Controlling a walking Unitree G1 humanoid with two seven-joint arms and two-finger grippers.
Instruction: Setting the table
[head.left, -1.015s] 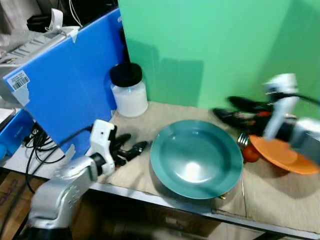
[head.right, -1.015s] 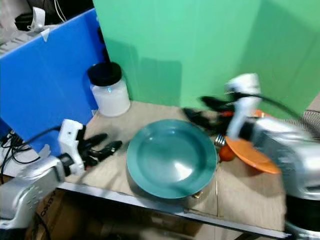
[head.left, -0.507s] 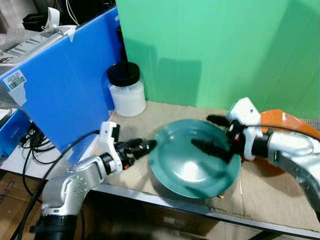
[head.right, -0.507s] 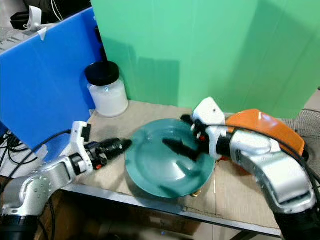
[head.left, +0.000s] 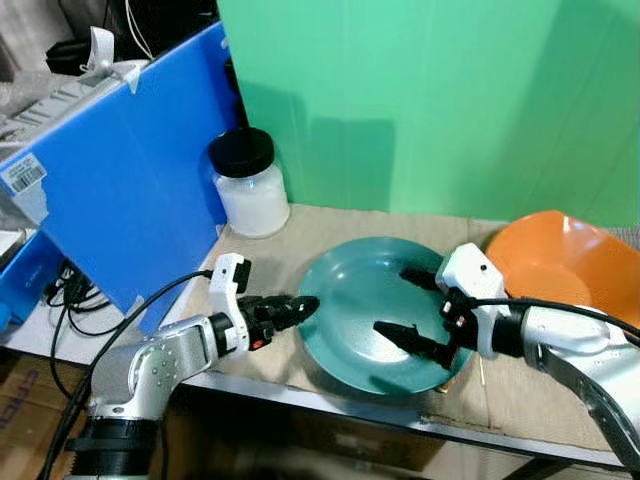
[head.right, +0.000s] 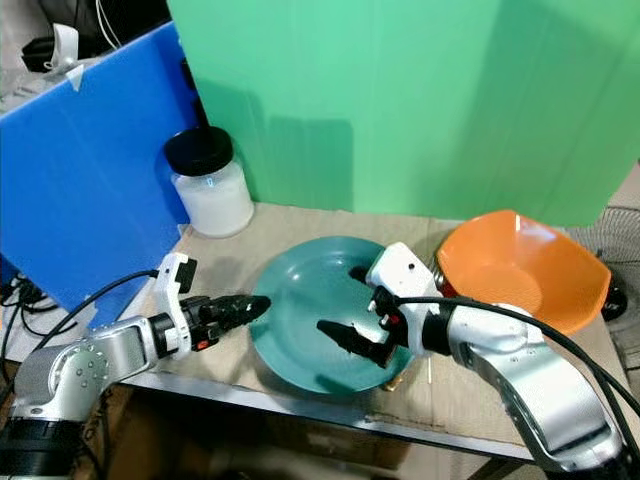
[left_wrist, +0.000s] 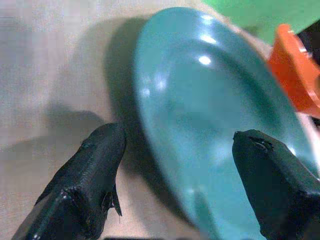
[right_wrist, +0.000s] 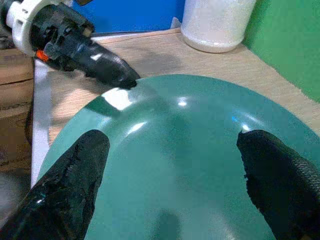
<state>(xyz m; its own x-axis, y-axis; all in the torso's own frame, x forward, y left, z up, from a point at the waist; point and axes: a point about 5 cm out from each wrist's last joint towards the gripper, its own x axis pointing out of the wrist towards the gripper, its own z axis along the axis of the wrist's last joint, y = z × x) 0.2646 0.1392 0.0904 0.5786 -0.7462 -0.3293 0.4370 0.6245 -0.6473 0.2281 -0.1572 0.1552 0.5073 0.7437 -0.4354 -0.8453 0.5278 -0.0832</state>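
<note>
A teal plate (head.left: 350, 290) lies on the tan table top (head.left: 300, 235) near its front edge. My left gripper (head.left: 300, 304) is at the plate's left rim and is open; in the left wrist view its fingers (left_wrist: 90, 180) stand on either side of the rim (left_wrist: 150, 115). Over the plate's right half my right gripper (head.left: 410, 305) is open, with nothing between its fingers (right_wrist: 65, 195). An orange bowl (head.left: 560, 265) sits at the back right, behind the right arm.
A white jar with a black lid (head.left: 248, 185) stands at the back left of the table. A blue panel (head.left: 120, 190) rises along the left side and a green backdrop (head.left: 430, 100) behind. Cables (head.left: 70, 290) hang off the left. The front edge (head.left: 300, 392) is close to the plate.
My right gripper has swung left from the orange bowl to above the teal plate. My left gripper has reached right to the plate's left rim. The camera has shifted slightly.
</note>
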